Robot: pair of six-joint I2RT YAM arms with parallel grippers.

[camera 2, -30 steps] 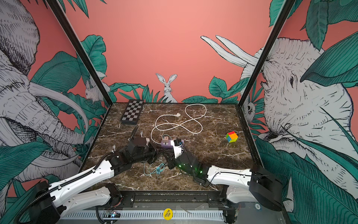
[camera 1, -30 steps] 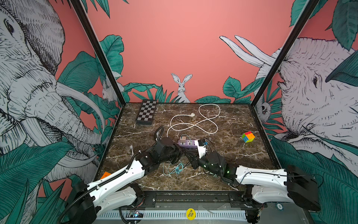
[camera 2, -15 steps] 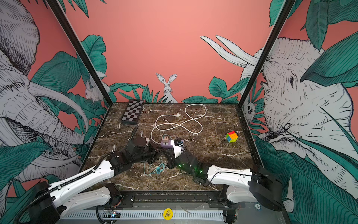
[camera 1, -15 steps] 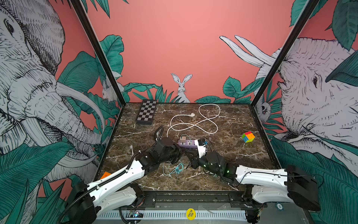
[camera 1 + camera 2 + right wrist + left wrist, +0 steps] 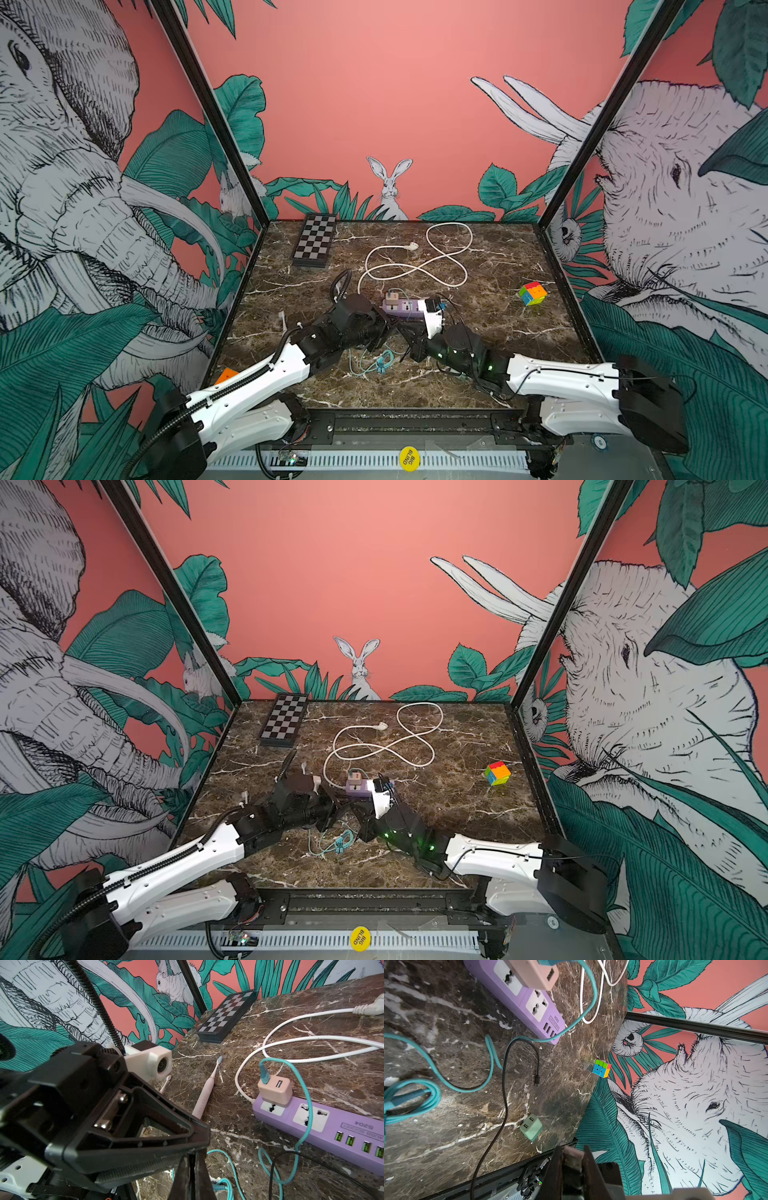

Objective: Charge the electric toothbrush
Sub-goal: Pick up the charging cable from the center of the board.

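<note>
Looking at the right pincer (image 5: 191, 1160), we see its two fingers have just shut all the way, right beside the left pincer (image 5: 572, 1150). We see nothing between them, so we think the blue-green wire (image 5: 305, 1093) next to it is not caught yet, and plugging in must wait. The left pincer squeezes something small, not the toothbrush (image 5: 204, 1093), which lies on the table beyond it. The right wrist view shows the toothbrush, but in both top views the arms hide it. The left wrist view shows a green plug block (image 5: 531, 1127) that the right wrist view misses.
</note>
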